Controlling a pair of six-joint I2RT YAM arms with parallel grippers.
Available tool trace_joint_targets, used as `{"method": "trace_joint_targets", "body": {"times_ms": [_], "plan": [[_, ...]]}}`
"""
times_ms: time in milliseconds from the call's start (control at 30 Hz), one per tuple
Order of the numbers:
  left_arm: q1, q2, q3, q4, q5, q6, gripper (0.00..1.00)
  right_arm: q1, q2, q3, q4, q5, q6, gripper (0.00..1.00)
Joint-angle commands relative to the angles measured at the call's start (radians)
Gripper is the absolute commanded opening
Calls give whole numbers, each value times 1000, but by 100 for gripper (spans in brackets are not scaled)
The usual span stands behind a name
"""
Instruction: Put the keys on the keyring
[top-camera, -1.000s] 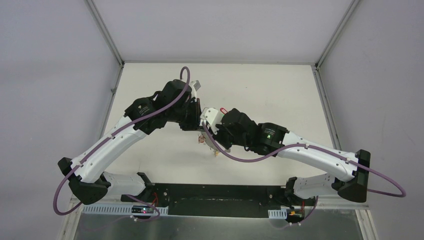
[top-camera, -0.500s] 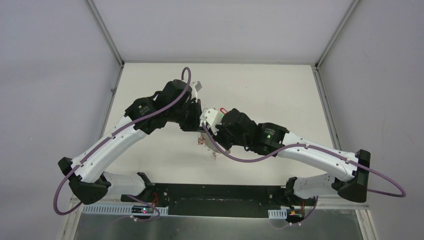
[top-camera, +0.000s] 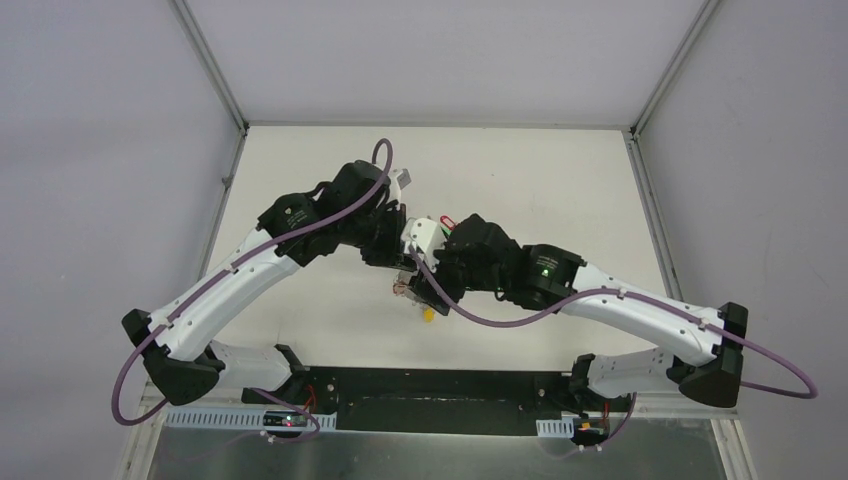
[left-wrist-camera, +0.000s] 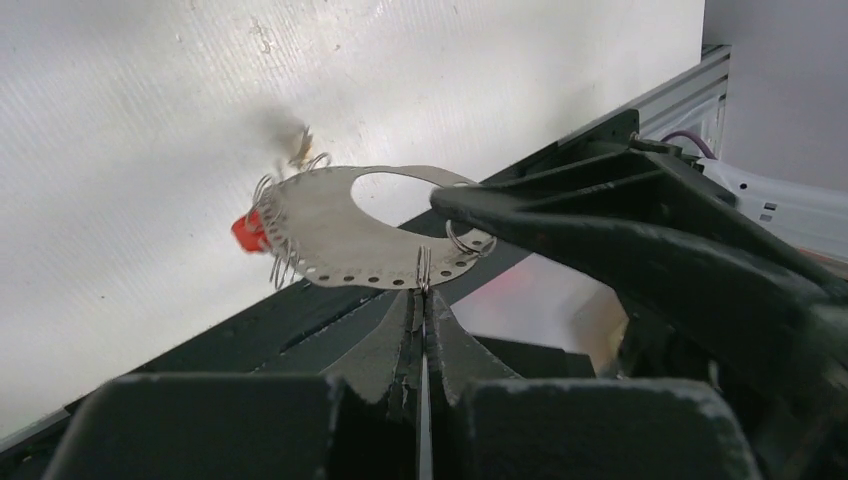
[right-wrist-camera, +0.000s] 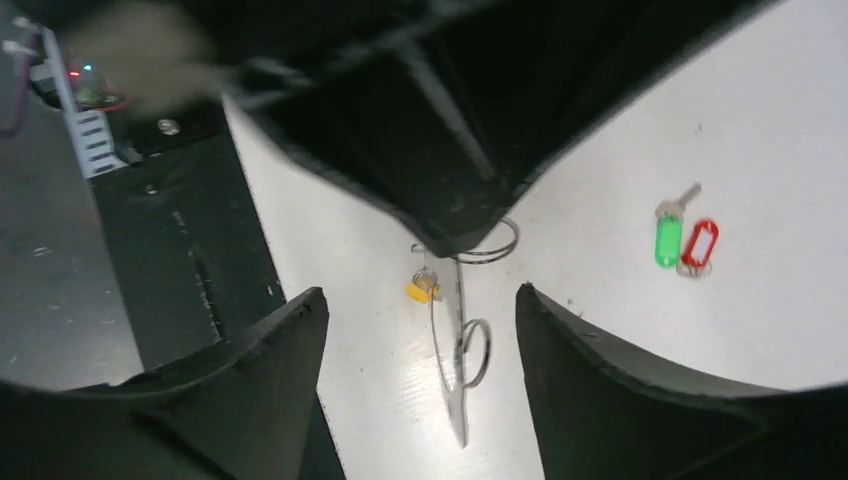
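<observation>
Jaws of the left gripper (left-wrist-camera: 422, 297) are pressed together on the near rim of the keyring (left-wrist-camera: 330, 228). In the left wrist view it reads as a flat, crescent-shaped metal piece with a row of small holes along its edge and an oval opening. It is held in the air above the white table (left-wrist-camera: 150, 120), steeply tilted. At the keyring's left end hangs a red tag (left-wrist-camera: 245, 232), with several small wire rings (left-wrist-camera: 281, 262) threaded through the holes beside it. Another ring sits just above the clamped fingertips.

From the right, one dark finger of the right gripper (right-wrist-camera: 420, 300) reaches over the keyring's far edge. Whether it touches the metal is hard to tell. In the right wrist view this gripper's jaws stand well apart with nothing gripped. The keyring shows between them edge-on as a thin sliver, clear of both fingers.

A yellow tag (right-wrist-camera: 421, 290) sits just left of that sliver. It may hang from the keyring or lie on the table below; the view does not settle it.

Further right, well apart from the grippers, a green tag (right-wrist-camera: 667, 242) and a second red tag (right-wrist-camera: 700, 243) lie side by side on the table, a small silver key (right-wrist-camera: 686, 196) just above them.
</observation>
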Motion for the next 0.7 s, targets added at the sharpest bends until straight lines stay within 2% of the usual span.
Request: {"method": "trace_joint_targets", "body": {"times_ms": [0, 133, 200, 300, 333, 400, 533, 667], "plan": [[-1, -45, -5, 58, 26, 101, 0, 0, -113, -1, 151, -177, 10, 75], [0, -102, -55, 143, 55, 209, 0, -44, -183, -35, 220, -265, 47, 80], [0, -146, -96, 199, 65, 253, 0, -137, -212, -54, 252, -384, 95, 78], [0, -229, -182, 302, 96, 319, 0, -282, -247, -100, 357, -456, 104, 78], [-1, -259, -211, 337, 107, 338, 0, -323, -253, -117, 399, -667, 219, 72], [0, -328, -265, 421, 135, 379, 0, -385, -258, -146, 475, -819, 285, 68], [0, -433, -355, 531, 189, 471, 0, -441, -247, -159, 577, -954, 352, 57], [0, -496, -402, 594, 242, 541, 0, -451, -217, -149, 626, -1012, 370, 46]]}}
